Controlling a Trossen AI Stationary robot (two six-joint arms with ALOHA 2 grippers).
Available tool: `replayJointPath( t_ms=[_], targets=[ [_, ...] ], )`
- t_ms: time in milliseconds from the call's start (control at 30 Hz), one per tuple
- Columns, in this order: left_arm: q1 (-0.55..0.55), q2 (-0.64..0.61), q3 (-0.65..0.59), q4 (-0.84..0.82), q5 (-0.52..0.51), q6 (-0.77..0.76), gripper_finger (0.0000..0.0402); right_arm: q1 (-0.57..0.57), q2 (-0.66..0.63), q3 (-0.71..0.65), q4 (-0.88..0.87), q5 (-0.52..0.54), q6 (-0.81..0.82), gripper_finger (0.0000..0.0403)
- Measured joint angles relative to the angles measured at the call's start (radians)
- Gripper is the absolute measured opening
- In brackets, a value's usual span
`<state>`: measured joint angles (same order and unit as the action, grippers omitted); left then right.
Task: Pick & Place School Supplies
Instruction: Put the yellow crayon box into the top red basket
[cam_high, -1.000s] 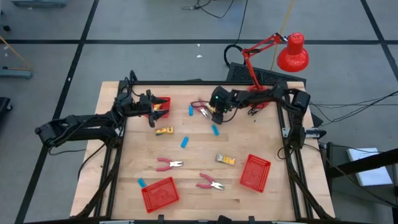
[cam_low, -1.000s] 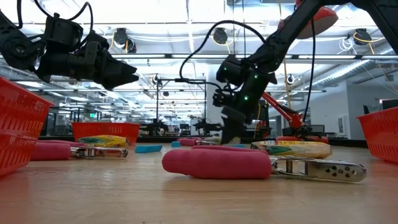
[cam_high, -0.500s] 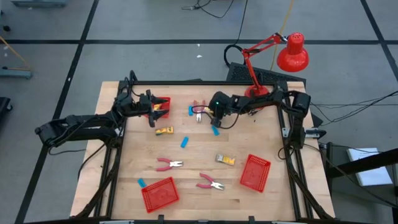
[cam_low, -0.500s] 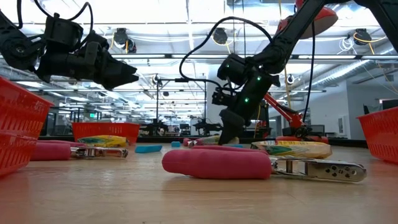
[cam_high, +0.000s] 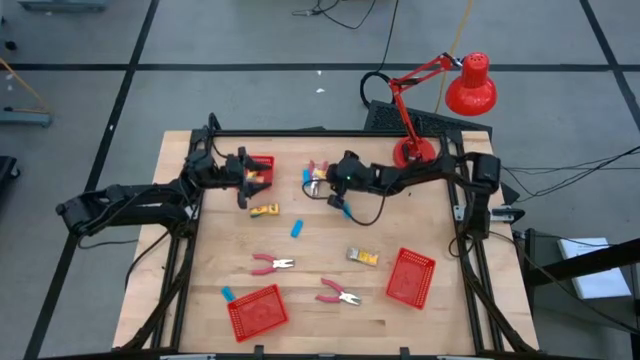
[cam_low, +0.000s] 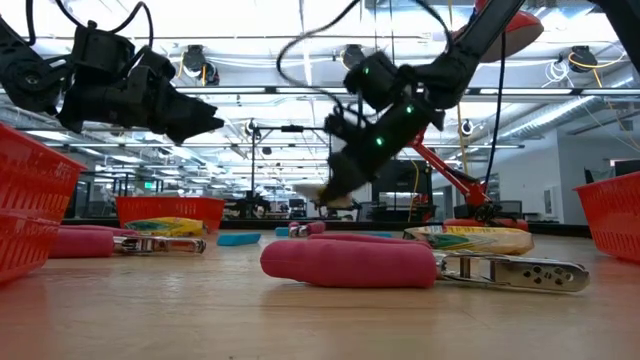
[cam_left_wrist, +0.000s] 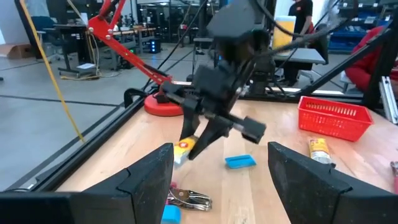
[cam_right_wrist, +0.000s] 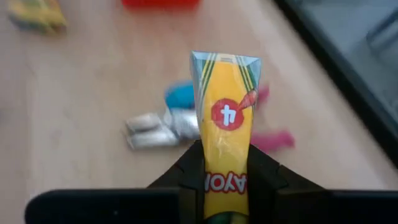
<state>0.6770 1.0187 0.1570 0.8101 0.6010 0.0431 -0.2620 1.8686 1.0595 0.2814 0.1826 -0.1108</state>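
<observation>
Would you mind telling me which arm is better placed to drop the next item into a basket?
Right: its gripper already holds a yellow crayon pack. The left gripper hovers open and empty.

Wooden surface (cam_high: 420, 230) — light planks, set on a grey floor (cam_high: 90, 100). Three red mesh baskets: one at the far left (cam_high: 262, 163), one at the near edge (cam_high: 257, 311), one near right (cam_high: 410, 277). Red lamp (cam_high: 470, 85) — base on the far right corner, head out past the edge.

Wooden table (cam_high: 430, 215) with scattered supplies (cam_high: 272, 264)
</observation>
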Motion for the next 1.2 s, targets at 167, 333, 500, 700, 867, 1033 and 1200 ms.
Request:
replayJointPath(
  t_ms=[167,333,500,700,867,1033,1200],
  targets=[
    [-0.021,0.000,0.000,0.002,-0.003,0.016,0.0260,0.058,-0.017,0.001,0.209,-0.003,-0.034,0.0054],
    [-0.057,0.000,0.000,0.019,-0.006,0.026,0.0260,0.089,-0.016,0.001,0.449,-0.099,-0.047,0.0054],
    [-0.107,0.000,0.000,0.077,-0.030,0.028,0.0259,0.091,0.018,0.002,0.619,-0.228,-0.003,0.0054],
    [-0.182,0.048,0.001,0.206,-0.087,0.007,0.0259,0.097,0.080,0.013,0.743,-0.264,0.013,0.0054],
    [-0.222,0.145,0.025,0.288,-0.154,0.001,0.0260,0.098,0.094,0.027,0.748,-0.269,0.021,0.0054],
    [-0.241,0.252,0.081,0.316,-0.164,-0.004,0.0259,0.101,0.094,0.029,0.746,-0.285,0.020,0.0054],
    [-0.262,0.342,0.155,0.322,-0.166,-0.002,0.0259,0.102,0.094,0.029,0.746,-0.289,0.021,0.0054]
  ],
)
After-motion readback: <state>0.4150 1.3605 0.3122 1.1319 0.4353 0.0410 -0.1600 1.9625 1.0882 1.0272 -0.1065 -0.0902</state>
